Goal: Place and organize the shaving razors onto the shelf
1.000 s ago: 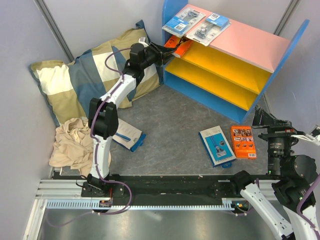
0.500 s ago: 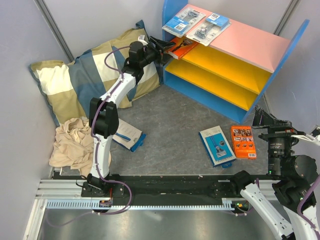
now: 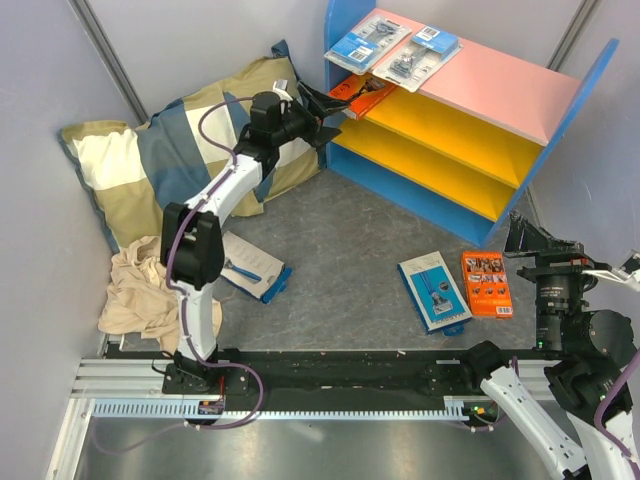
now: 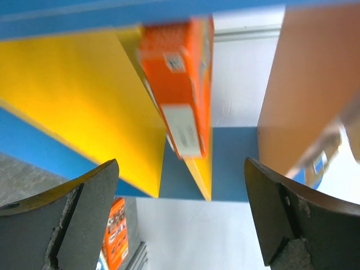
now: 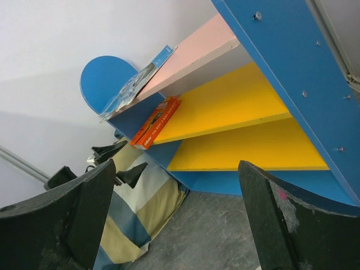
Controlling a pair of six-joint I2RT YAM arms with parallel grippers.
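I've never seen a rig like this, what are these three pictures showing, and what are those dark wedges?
Two robot arms are bolted to a table. One picture looks down from above; the others come from wrist cameras, so the dark wedges are each arm's own fingers. The left end effector is open before the shelf, where an orange razor box lies on a yellow board, two blister packs on top. The right end effector is open, empty. Three razor packs, a pillow and a cloth lie on the table.
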